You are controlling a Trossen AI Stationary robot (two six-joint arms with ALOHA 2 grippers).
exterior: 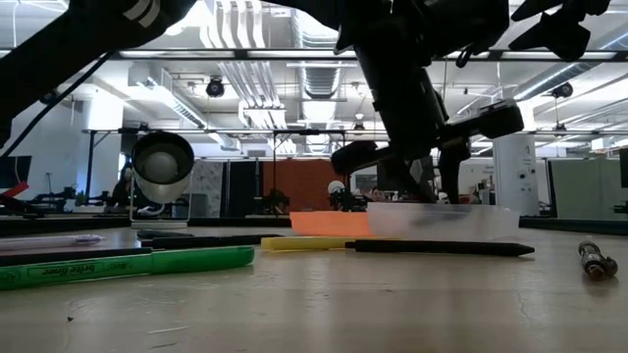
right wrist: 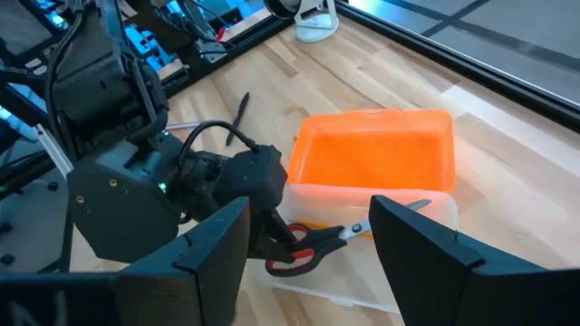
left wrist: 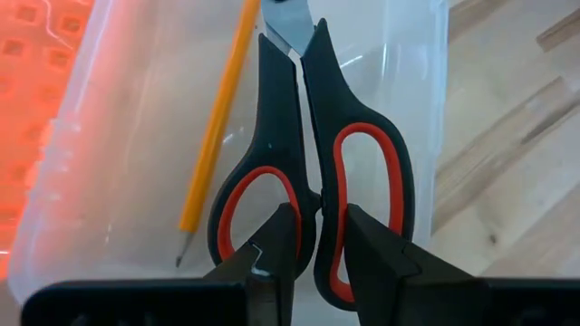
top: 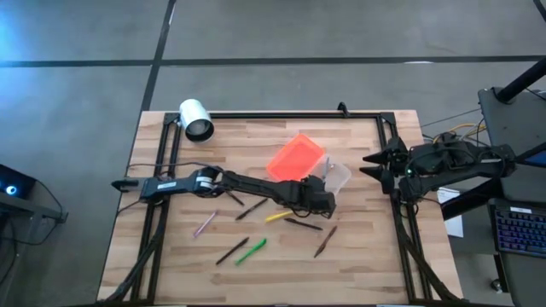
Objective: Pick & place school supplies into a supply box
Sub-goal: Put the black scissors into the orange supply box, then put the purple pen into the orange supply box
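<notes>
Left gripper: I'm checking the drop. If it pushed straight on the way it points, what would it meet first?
The left gripper would likely meet the scissors it straddles, then the supply box floor beneath them.

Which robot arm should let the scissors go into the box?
The left. Its left gripper holds the scissors over the clear box, beside a yellow pencil. The right gripper waits open at the table's right edge.

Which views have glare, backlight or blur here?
Low view: bright ceiling lights backlight the scene, so the left arm is a dark silhouette; the green marker up close is soft. High view: blue glare at the upper left corner, table evenly lit. Left wrist view: sheen on the clear box; scissors sharp. Right wrist view: own fingers blurred.
</notes>
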